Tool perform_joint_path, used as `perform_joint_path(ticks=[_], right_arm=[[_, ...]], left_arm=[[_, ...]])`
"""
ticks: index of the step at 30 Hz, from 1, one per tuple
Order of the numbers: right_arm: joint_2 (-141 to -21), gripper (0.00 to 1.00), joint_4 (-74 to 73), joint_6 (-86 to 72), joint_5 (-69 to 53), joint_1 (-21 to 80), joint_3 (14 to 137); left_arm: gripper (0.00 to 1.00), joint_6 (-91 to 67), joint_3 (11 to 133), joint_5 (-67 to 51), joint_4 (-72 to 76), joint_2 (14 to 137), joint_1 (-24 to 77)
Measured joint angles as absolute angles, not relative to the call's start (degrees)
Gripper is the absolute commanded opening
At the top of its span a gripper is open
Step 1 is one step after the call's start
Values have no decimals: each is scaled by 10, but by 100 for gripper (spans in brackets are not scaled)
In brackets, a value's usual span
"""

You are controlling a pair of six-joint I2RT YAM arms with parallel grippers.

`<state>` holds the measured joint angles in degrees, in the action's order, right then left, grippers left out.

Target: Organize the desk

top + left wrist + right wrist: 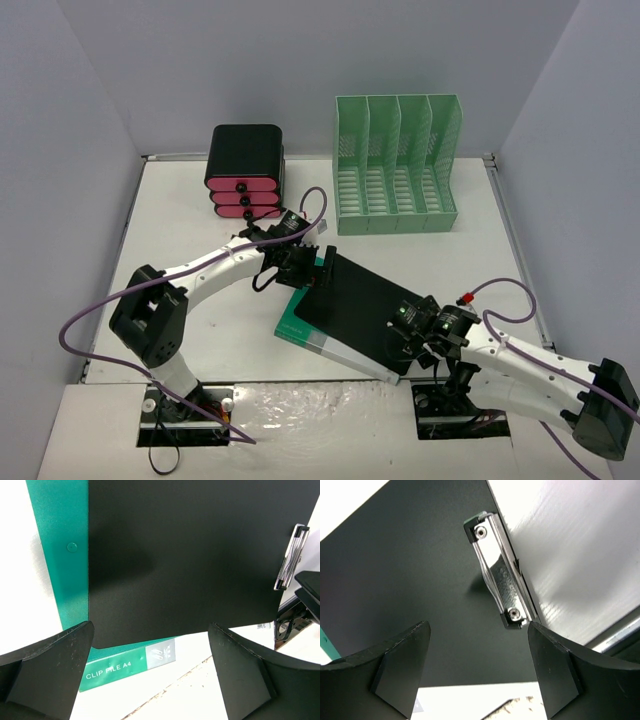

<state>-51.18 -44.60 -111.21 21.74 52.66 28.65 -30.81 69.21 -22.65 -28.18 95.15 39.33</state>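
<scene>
Desk surface, seen from above, carries a black clipboard lying diagonally on a green clip file, near the middle and toward the front edge. Its long axis runs from far left to near right. The left gripper hangs at the far-left end and the right gripper at the near-right end, so both arms reach it, 1 at each end. A green file sorter with 4 slots stands at the back right and a black-and-pink drawer unit at the back left, both well apart from the clipboard.

Left wrist view: the left gripper stands wide with nothing between its fingers, poised over the clipboard's edge. The clip file shows beneath it on the left.

Right wrist view: the right gripper is spread wide too and holds nothing. The metal clip lies just ahead of it, on the clipboard's edge. I judge the right arm better placed for a grasp at the clip end.
</scene>
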Motion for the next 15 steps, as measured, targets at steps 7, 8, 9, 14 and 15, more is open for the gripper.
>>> perform_joint_path(ticks=[7, 8, 9, 14, 15], right_arm=[[-537, 76, -399, -1104, 243, 527, 276], [-545, 76, -389, -1101, 246, 527, 275], [-554, 76, -378, -1097, 248, 527, 274], [-587, 76, -337, -1083, 255, 527, 267], [-593, 76, -330, -1080, 256, 527, 266]], left_arm=[[97, -306, 703, -226, -288, 952, 393], [97, -306, 706, -226, -289, 952, 393], [97, -305, 709, -226, -290, 952, 393], [97, -301, 718, -225, -300, 952, 393], [97, -300, 719, -224, -302, 952, 393]])
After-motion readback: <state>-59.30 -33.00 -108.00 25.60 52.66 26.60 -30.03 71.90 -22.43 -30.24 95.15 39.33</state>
